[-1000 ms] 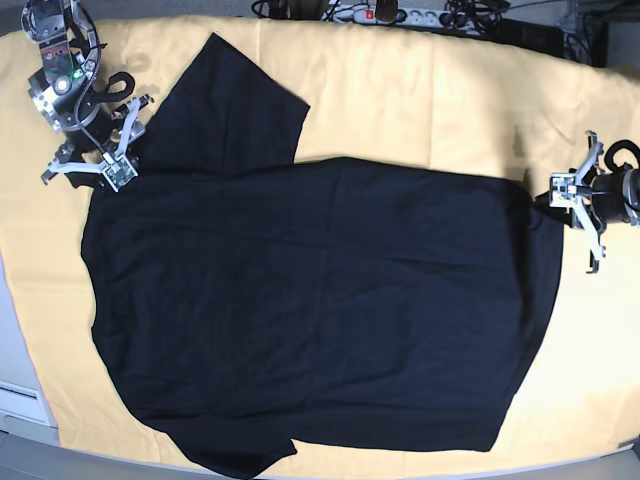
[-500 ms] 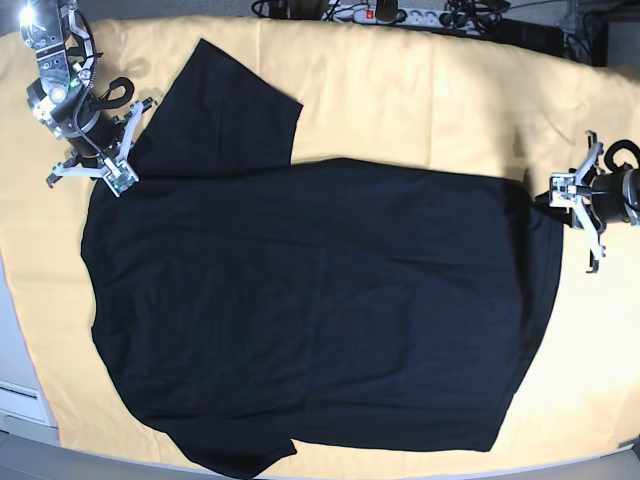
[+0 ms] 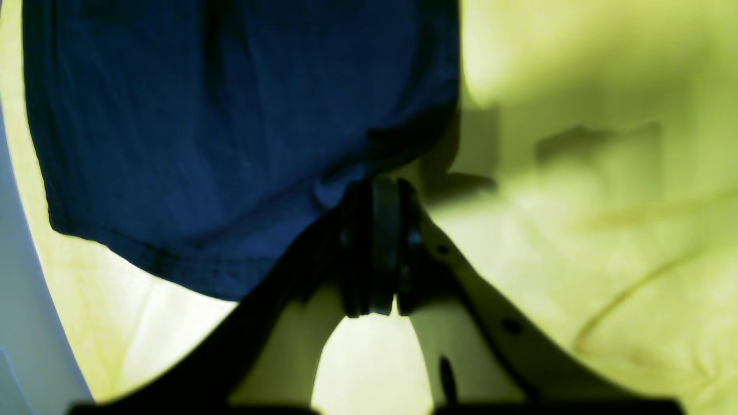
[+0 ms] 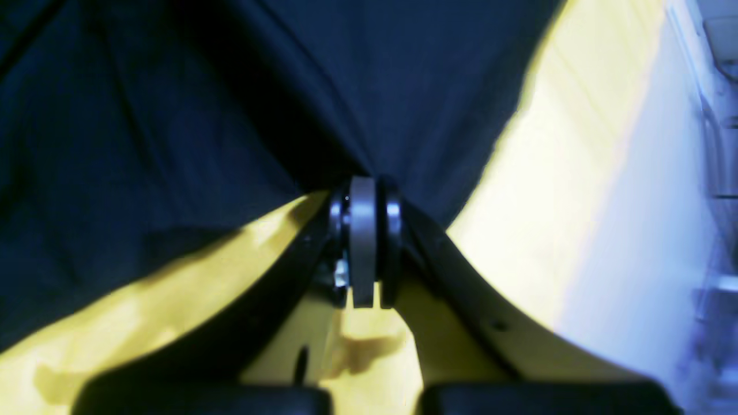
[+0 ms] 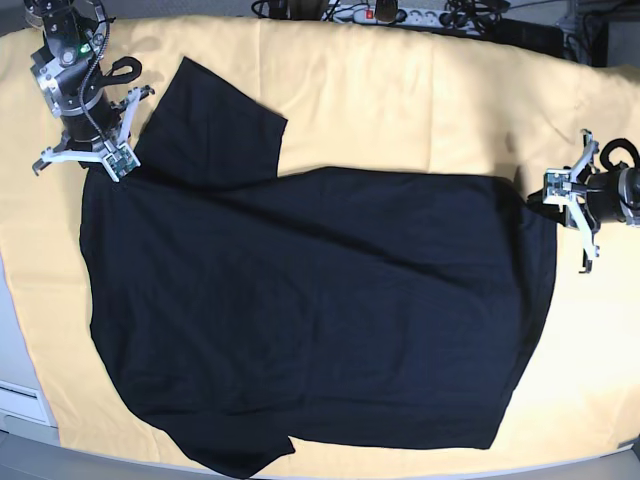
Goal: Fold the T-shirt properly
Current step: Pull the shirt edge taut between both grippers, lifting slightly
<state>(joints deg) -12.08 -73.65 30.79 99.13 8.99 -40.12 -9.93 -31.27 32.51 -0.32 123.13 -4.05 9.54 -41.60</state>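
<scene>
Base view, T-shirt, yellow cloth

The T-shirt runs past the near edge in the base view, its near sleeve cut off. Both wrist views are blurred, and fabric between the jaws is hidden.

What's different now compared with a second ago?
The right tool closed on the T-shirt near its sleeve and rose a little. The left tool stayed shut on the hem, and the yellow cloth lay unchanged.
</scene>
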